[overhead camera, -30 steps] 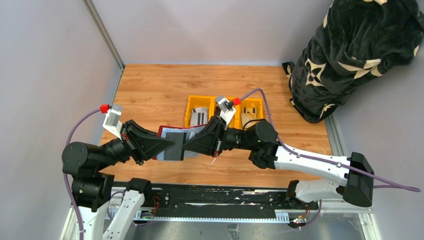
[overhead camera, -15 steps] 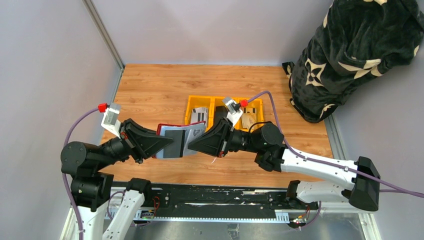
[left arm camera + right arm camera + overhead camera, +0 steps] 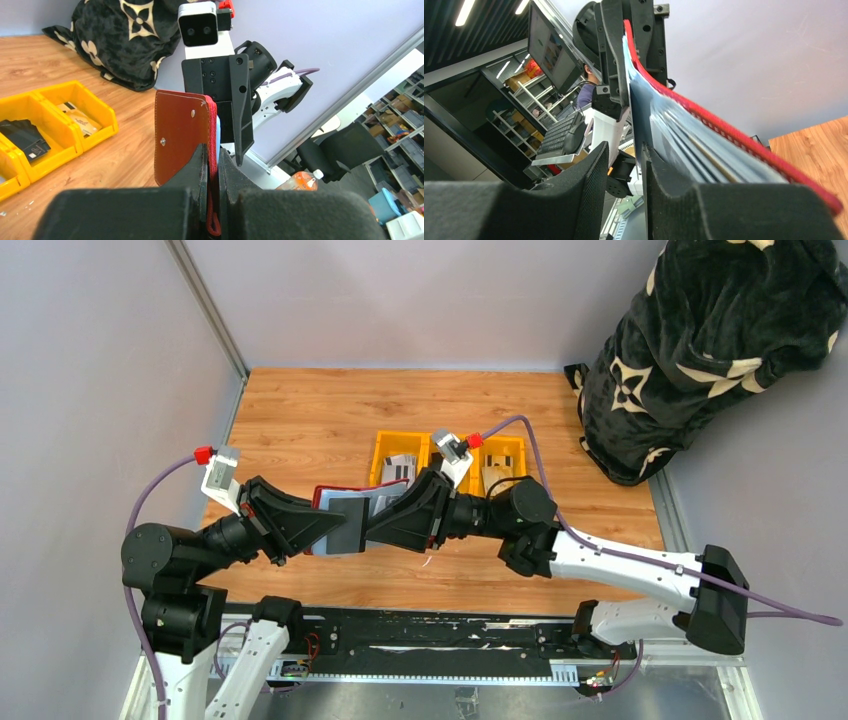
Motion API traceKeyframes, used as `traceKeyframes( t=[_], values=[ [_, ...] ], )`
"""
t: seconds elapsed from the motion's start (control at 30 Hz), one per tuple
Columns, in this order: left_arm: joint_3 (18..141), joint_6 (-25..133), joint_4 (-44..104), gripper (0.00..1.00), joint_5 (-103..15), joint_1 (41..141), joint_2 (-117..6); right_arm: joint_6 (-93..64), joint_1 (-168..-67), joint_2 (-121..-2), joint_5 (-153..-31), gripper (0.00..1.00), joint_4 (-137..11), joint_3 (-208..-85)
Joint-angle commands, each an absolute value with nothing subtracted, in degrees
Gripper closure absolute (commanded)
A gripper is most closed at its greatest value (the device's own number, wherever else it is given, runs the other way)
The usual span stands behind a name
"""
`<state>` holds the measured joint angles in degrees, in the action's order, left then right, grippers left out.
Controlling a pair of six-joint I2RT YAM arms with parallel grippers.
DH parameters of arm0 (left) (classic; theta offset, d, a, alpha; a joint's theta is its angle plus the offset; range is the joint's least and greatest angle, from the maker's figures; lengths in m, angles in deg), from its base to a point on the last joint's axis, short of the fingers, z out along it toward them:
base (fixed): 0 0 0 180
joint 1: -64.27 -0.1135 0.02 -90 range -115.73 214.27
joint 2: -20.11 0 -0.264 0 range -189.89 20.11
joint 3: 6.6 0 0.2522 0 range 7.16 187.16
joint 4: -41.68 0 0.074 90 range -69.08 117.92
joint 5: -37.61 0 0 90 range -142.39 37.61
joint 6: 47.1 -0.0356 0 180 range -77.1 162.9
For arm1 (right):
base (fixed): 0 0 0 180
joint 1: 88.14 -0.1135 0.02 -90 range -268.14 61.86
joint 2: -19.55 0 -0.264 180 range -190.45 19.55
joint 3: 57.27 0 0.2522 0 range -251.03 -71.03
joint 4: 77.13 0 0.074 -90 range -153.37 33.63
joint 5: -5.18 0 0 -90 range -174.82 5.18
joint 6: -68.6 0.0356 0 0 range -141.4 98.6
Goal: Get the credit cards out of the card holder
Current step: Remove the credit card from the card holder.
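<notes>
The card holder hangs open above the table between the two arms, dark red outside with pale blue sleeves fanned out. My left gripper is shut on its red edge. My right gripper faces it, open; the outermost sleeve lies along the inner face of one finger and the fanned sleeves sit outside the jaws. A tan card edge shows among the sleeves. In the yellow bin, a striped grey credit card and a tan one lie.
The yellow three-part bin stands just behind the grippers; its middle part holds a black item. A black patterned blanket bundle stands at the table's back right corner. Grey walls close the left and back sides.
The right gripper pulled away to the right, then came back left to the holder and opened its jaws. The left gripper kept its hold.
</notes>
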<state>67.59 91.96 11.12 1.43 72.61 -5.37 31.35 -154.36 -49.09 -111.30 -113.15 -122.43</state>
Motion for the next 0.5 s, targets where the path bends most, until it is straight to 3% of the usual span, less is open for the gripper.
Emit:
traceKeyframes(
  t=[0.0,0.1,0.27,0.47],
  values=[
    [68.3,91.7,11.7,1.0,1.2,72.5,-4.7,31.3,-154.3,-50.4,-113.6,0.68,-116.0,-125.7],
    [68.3,91.8,11.5,0.99,1.2,72.5,-4.6,31.8,-154.4,-51.0,-113.6,0.76,-116.3,-126.0],
    [68.5,92.7,12.1,0.94,2.1,72.5,-4.6,32.1,-154.4,-50.6,-112.7,0.99,-117.5,-124.6],
    [68.1,96.3,15.4,0.86,4.0,72.5,-4.9,32.0,-154.3,-48.8,-109.9,1.0,-118.1,-122.0]
  ],
)
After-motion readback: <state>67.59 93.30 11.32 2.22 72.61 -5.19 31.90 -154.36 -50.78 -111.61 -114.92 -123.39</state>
